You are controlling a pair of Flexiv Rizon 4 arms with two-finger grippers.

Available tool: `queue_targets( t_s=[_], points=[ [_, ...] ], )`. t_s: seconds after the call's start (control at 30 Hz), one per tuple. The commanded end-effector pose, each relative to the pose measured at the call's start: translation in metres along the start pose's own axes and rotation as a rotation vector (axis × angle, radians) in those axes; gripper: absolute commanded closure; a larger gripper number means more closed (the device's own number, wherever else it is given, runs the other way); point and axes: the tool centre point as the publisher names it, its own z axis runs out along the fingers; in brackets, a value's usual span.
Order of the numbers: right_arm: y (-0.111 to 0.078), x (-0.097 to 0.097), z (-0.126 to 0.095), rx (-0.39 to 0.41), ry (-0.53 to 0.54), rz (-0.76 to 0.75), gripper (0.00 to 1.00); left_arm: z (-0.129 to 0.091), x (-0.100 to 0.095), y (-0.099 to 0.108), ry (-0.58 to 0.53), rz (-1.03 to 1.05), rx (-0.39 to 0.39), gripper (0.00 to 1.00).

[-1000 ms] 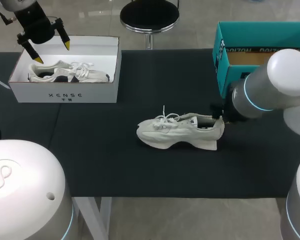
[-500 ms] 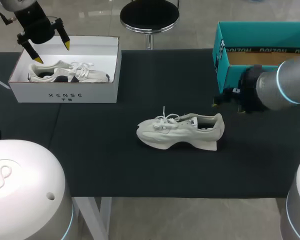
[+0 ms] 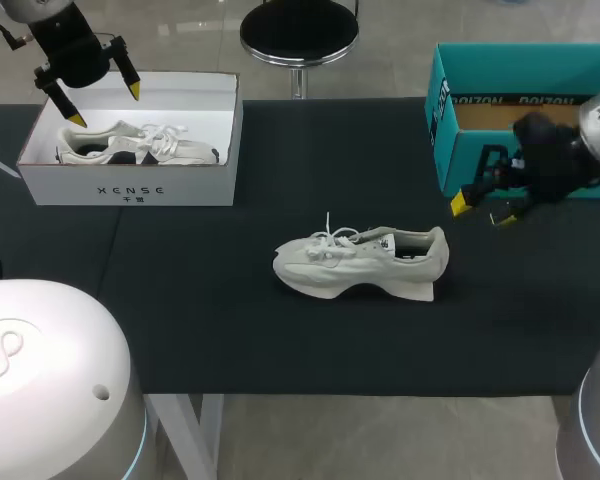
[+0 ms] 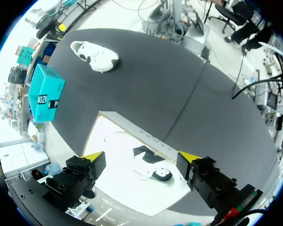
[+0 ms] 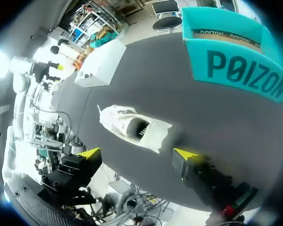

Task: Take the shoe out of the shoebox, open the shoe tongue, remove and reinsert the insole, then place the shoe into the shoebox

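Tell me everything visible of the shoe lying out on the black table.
The shoe is an off-white sneaker with white laces and a thick pale sole, seemingly fabric. It stands upright on the table, centrally, toe toward my left side, heel toward the open right end effector, which hangs clear of it. Its collar gapes dark. Nothing else touches it.

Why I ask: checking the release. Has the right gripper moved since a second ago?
Yes: the right gripper backed away from the shoe, toward the teal box.

Left tool (image 3: 104, 104) and right tool (image 3: 482, 211) both hover with fingers spread wide apart.
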Motion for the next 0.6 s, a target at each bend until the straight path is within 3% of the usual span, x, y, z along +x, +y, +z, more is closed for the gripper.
queue_targets(
  t_s=[0.03, 0.47, 0.6],
  points=[
    [0.005, -0.006, -0.005, 0.374, 0.37, -0.135, 0.0, 0.0, 0.0, -0.001, 0.001, 0.001, -0.003, 0.0],
    [0.005, -0.006, -0.005, 0.374, 0.37, -0.135, 0.0, 0.0, 0.0, -0.001, 0.001, 0.001, -0.003, 0.0],
    [0.0, -0.008, -0.026, 0.437, 0.285, -0.185, 0.0, 0.0, 0.0, -0.001, 0.001, 0.001, -0.003, 0.0]
  ],
)
